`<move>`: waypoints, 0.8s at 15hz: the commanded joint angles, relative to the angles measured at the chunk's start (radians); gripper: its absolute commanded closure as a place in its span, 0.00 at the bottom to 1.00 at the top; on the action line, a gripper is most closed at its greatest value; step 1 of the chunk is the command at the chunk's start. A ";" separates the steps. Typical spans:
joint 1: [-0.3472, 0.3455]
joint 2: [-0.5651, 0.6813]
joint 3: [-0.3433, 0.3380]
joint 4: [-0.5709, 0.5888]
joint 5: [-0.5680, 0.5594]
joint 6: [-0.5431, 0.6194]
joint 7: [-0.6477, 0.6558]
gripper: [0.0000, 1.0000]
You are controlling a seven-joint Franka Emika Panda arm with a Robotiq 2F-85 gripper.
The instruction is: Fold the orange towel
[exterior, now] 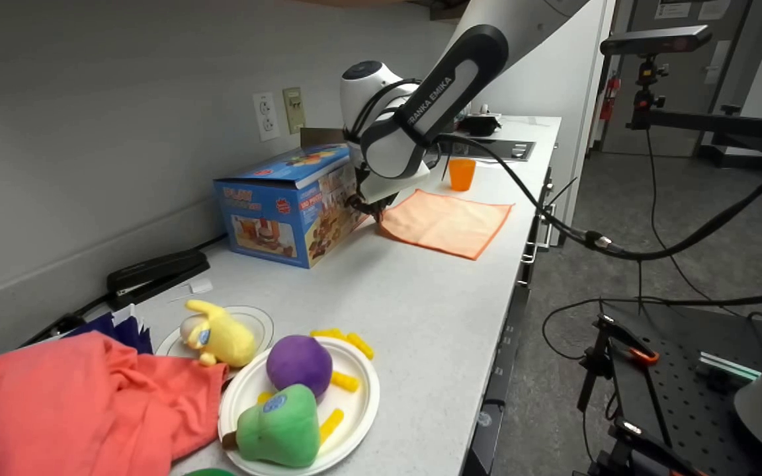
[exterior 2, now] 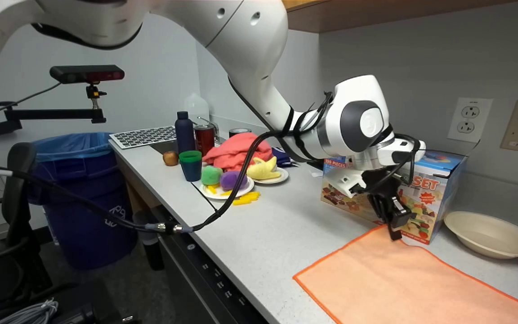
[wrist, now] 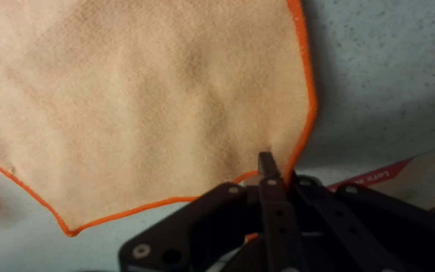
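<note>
Fingers (wrist: 272,194) of the hand (wrist: 287,175) are clenched on a corner of the orange towel (wrist: 172,113); in the wrist view the bright stitched border runs in between them. From there the towel spreads out unfolded over the counter (exterior: 275,291), with soft wrinkles close to the grip. The white arm (exterior 2: 263,81) reaches in above the counter, and in both exterior views the hand points down to the cloth.

Just beside the hand is a blue box (exterior: 265,228), near the wall (exterior: 156,132); I cannot tell whether hand and box touch. In an exterior view a cream bowl (exterior 2: 493,236) sits next to the box. In an exterior view an orange cup (exterior: 462,174) stands upright near the towel.

Well apart from the towel, a white plate (exterior: 358,413) holds a green plush (exterior: 282,426), a purple plush (exterior: 299,365) and some yellow sticks (exterior: 344,381); more of the sticks lie just beside it. A yellow plush (exterior: 225,336) rests on another plate (exterior 2: 280,178), near a heap of coral cloth (exterior: 43,410). Farther along stands a dark bottle (exterior 2: 184,132), and past the counter's edge a blue bin (exterior 2: 79,202).
</note>
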 commanded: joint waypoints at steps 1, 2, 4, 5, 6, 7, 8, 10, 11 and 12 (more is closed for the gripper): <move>-0.014 -0.012 -0.001 0.046 0.039 -0.085 0.003 1.00; -0.019 -0.023 -0.003 0.054 0.045 -0.105 0.006 1.00; -0.034 -0.047 -0.003 0.063 0.060 -0.141 0.005 1.00; -0.041 -0.058 -0.004 0.067 0.063 -0.157 0.006 1.00; -0.050 -0.074 -0.005 0.067 0.065 -0.168 0.005 1.00; -0.059 -0.088 -0.005 0.068 0.068 -0.179 0.002 1.00; -0.073 -0.108 -0.002 0.064 0.074 -0.194 -0.013 1.00; -0.093 -0.142 0.002 0.060 0.069 -0.231 -0.039 1.00; -0.099 -0.162 0.003 0.056 0.059 -0.257 -0.061 1.00; -0.101 -0.182 0.000 0.050 0.039 -0.285 -0.088 1.00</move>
